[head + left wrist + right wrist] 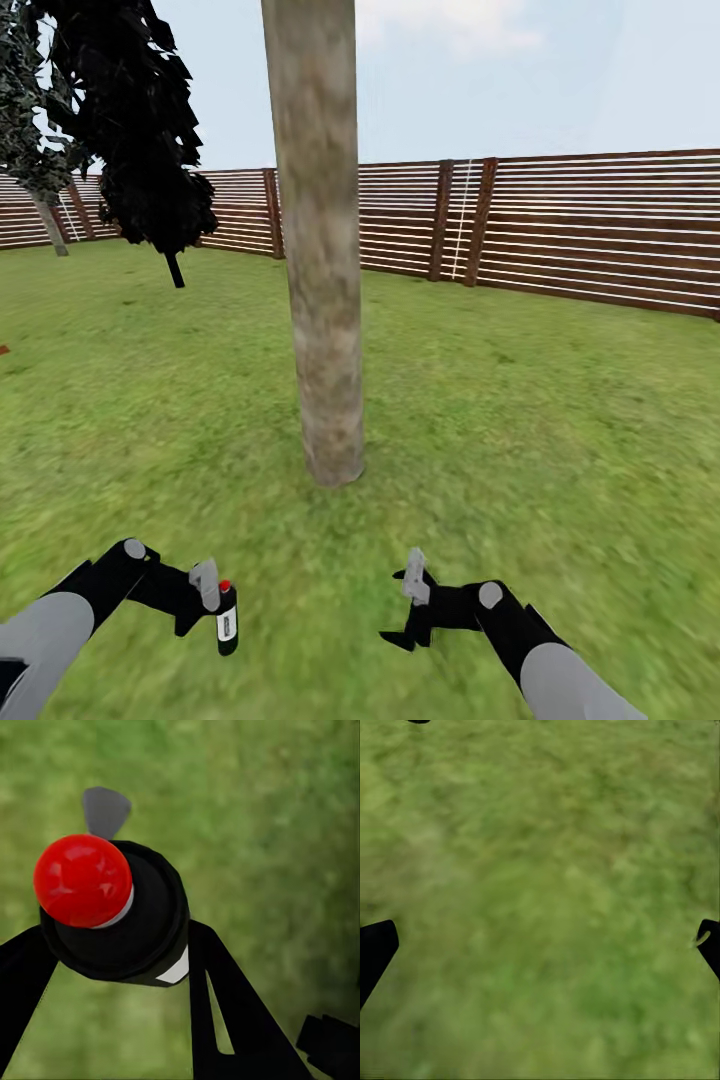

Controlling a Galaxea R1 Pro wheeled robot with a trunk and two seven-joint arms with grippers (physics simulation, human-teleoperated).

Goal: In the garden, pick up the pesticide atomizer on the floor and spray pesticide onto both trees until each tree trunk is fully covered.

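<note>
One tree trunk (322, 250) stands ahead; left end effector (212, 612) grips atomizer (227, 620), right (412, 610) wide.

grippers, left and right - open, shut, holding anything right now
Left gripper: shut on the pesticide atomizer, red tip up.
Right gripper: open, holding nothing, over the grass.
</note>
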